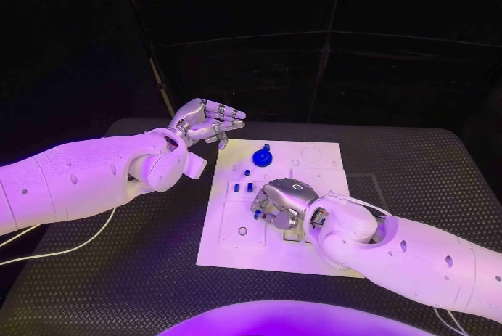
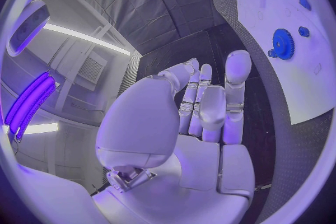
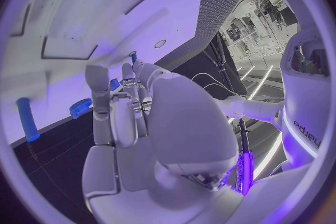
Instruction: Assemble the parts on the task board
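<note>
One blue gear (image 1: pixel 262 158) lies on the board (image 1: pixel 324 169), between my empty, loosely curled left hand (image 1: pixel 210 122) and downturned right hand (image 1: pixel 282 204), whose grip I cannot tell.

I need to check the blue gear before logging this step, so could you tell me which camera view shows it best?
The left wrist view: the blue gear lies flat on the task board, toothed rim clear, nothing covering it. The head view shows it smaller, at the board's far end. The right wrist view shows a toothed blue piece partly behind the right hand, probably the same gear.
</note>
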Tool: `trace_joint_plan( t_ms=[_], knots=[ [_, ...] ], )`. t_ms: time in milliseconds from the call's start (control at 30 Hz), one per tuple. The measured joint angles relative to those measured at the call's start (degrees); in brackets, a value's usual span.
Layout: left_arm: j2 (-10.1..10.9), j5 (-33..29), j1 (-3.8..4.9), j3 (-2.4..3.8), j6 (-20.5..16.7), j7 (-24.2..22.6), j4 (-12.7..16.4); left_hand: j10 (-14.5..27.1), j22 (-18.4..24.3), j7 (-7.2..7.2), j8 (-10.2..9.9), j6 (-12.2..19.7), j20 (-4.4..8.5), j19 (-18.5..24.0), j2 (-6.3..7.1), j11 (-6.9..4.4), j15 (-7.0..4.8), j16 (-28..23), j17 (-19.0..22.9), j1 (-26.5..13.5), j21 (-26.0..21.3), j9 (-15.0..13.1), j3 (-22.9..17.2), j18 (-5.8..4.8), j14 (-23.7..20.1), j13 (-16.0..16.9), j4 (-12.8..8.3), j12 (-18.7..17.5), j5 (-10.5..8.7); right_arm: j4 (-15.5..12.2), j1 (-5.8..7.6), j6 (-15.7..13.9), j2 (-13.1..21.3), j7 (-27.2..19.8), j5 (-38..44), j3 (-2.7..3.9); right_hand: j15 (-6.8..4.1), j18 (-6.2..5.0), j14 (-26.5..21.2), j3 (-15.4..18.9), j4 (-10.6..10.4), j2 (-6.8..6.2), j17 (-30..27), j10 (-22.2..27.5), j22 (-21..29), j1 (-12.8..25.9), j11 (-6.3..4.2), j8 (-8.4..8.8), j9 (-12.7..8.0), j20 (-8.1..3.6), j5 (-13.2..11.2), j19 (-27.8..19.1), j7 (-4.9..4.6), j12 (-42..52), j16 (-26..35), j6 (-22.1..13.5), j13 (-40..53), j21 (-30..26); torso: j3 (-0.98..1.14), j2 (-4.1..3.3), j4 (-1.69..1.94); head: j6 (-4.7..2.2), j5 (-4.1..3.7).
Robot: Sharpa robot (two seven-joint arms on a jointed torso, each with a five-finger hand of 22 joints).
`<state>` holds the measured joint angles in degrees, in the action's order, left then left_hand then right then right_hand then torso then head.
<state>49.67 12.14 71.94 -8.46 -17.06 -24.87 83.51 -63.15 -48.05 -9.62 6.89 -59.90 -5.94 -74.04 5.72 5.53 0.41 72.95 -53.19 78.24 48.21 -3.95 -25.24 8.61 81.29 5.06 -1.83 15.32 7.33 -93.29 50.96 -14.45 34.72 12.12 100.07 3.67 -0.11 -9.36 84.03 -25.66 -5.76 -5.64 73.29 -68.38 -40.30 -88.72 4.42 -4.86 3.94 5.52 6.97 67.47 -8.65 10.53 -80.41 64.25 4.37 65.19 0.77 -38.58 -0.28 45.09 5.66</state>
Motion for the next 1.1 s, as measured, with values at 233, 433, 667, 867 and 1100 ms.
trace_joint_plan(
  t_ms=[233,433,667,867,1100],
  knots=[
    [0.0,0.0,0.0,0.0,0.1,0.0,0.0,0.0,0.0,0.0,0.0,0.0,0.0,0.0,0.0,0.0,0.0,0.0,0.0,0.0,0.0,0.0,0.0,-0.01,0.0,0.0,0.0,0.0,0.0,0.3,0.01,0.3,-0.2,0.0,0.2,0.06,0.0,0.0,0.0,0.0,0.0,-0.23,0.0,0.0,0.1,0.2,0.0,0.06,0.0,0.0,0.0,0.0,0.0,0.0,0.0,0.0,0.0,0.0,0.0,0.0,0.0,0.2,0.07],
    [0.0,0.0,0.0,0.0,0.1,0.0,0.0,0.2,0.0,0.0,0.0,0.0,0.0,0.0,0.0,-0.21,0.0,0.0,0.0,0.0,0.0,0.0,0.0,-0.03,0.0,0.0,0.0,0.0,0.0,0.5,0.08,0.7,-0.4,0.0,0.6,0.11,0.0,0.0,0.0,0.0,0.0,-0.23,-0.1,0.0,0.2,0.2,0.0,0.11,0.0,0.0,0.0,0.0,0.01,0.0,0.0,0.0,0.0,0.0,0.01,0.03,0.01,0.36,0.14],
    [0.0,0.0,0.0,0.0,0.1,0.0,0.0,0.2,0.0,0.0,0.0,0.0,0.0,0.0,0.0,-0.21,0.0,0.0,0.0,0.0,0.0,0.0,0.0,-0.15,0.0,0.0,0.0,0.0,0.0,0.5,0.12,1.4,-0.7,0.1,1.0,0.11,0.0,0.0,0.0,0.0,0.0,-0.21,-0.2,0.0,0.3,0.7,0.0,0.26,0.0,0.0,0.0,0.0,0.01,0.0,0.0,0.0,0.0,0.0,0.0,0.08,0.02,0.42,0.19],
    [0.0,0.0,0.0,0.0,0.2,0.0,0.0,0.4,0.1,0.0,0.0,0.0,0.0,0.0,0.0,0.0,0.0,0.0,0.1,0.0,0.0,0.0,0.0,-0.16,0.0,0.0,0.0,0.0,0.0,0.5,0.15,1.5,-0.7,0.2,1.4,0.06,0.0,0.0,0.0,0.0,0.0,-0.21,-0.3,0.0,0.3,0.7,0.0,0.27,0.0,0.0,0.0,0.0,0.02,0.0,0.0,0.0,0.0,0.0,0.0,0.08,0.02,0.45,0.21],
    [0.0,-0.1,0.0,0.0,0.2,0.1,0.0,0.4,0.1,0.0,0.0,0.0,0.0,0.0,0.0,0.0,0.0,0.0,0.1,0.0,0.0,0.0,0.0,-0.16,0.0,0.0,0.0,0.0,0.0,0.0,0.1,1.5,-0.5,0.5,2.0,0.0,0.0,0.0,0.0,0.0,0.0,-0.22,-0.3,0.0,0.3,0.7,0.0,0.27,0.0,0.0,0.0,0.0,0.03,0.0,0.0,0.0,0.0,0.0,0.01,0.08,0.02,0.4,0.18]
  ],
)
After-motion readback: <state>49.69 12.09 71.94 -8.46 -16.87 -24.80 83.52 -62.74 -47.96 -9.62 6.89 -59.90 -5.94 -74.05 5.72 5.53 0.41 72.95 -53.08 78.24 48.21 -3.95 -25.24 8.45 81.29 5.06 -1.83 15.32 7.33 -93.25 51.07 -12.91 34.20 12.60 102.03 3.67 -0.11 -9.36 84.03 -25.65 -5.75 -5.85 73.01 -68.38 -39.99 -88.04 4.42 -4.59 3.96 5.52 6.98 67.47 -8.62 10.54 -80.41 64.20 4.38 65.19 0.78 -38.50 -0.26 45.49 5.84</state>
